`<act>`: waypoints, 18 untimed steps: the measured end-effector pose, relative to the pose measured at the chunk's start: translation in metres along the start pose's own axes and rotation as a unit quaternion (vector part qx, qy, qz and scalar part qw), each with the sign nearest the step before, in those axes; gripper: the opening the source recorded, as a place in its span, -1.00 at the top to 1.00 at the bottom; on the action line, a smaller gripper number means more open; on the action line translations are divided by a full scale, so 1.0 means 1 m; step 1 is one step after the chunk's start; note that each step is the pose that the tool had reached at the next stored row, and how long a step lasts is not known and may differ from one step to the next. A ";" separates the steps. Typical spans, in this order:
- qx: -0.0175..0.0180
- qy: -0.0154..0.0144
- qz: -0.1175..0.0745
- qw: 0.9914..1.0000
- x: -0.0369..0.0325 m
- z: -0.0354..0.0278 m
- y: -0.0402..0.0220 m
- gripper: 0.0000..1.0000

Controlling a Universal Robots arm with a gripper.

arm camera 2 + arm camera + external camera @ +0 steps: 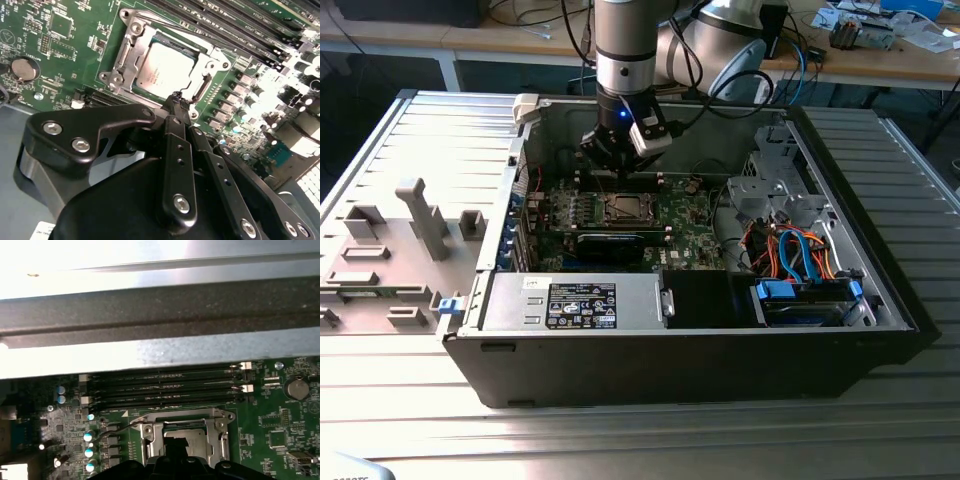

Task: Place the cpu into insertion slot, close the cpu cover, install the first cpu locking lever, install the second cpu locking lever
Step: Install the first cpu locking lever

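The pincer [178, 100] has its fingers pressed together, holding nothing, tips just above the edge of the cpu cover [131, 47]. Just beyond the tips, the cpu [162, 67] sits in the insertion slot under that cover.

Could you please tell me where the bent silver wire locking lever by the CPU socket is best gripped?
Probably at its looped end, from above: the bent silver wire locking lever curves clear of the square silver metal cover there.
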State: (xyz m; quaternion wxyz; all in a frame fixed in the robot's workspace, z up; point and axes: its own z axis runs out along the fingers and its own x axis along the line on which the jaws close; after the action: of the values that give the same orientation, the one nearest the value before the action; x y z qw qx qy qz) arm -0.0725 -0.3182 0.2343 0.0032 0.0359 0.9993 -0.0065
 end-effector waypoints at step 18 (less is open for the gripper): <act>0.000 0.000 -0.001 1.000 0.0010 -0.0035 -0.0001 0.79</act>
State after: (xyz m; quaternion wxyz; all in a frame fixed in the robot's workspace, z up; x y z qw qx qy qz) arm -0.0735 -0.3182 0.2378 0.0032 0.0354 0.9993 -0.0064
